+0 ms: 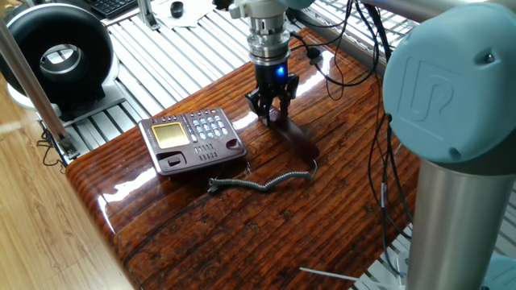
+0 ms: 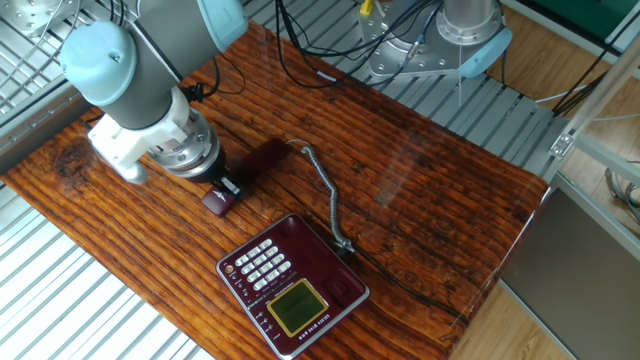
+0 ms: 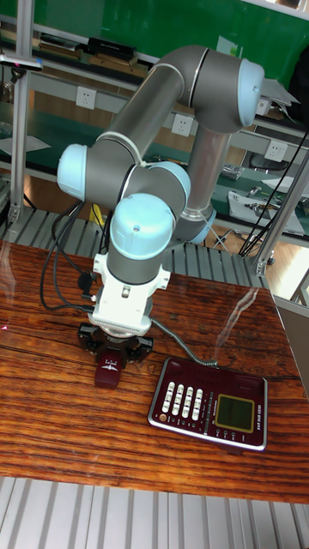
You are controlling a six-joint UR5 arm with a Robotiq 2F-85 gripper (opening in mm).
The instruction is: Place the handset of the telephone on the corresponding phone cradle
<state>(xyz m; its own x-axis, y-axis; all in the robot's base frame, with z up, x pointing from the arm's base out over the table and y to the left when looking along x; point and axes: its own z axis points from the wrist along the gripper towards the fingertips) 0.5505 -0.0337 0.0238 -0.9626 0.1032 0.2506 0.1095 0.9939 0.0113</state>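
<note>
The maroon and grey telephone point(image 1: 193, 135) point(image 2: 290, 283) point(image 3: 210, 403) lies flat on the wooden table, its screen and keypad facing up. Its phone cradle point(image 1: 201, 159) point(image 2: 338, 273) is the bare maroon trough along one edge. The dark maroon handset point(image 1: 298, 139) point(image 2: 258, 160) point(image 3: 106, 371) lies apart from the base, beside the keypad end. A grey coiled cord point(image 1: 260, 184) point(image 2: 325, 195) joins it to the base. My gripper point(image 1: 272, 115) point(image 2: 222, 188) point(image 3: 109, 356) points straight down, shut on one end of the handset.
A black ring-shaped device point(image 1: 60, 52) stands on the slatted metal bench beyond the table's left corner. Black cables point(image 1: 339, 56) trail over the table's far side. The arm's thick grey column point(image 1: 455, 201) rises at the right edge. The arm's base stands off the table.
</note>
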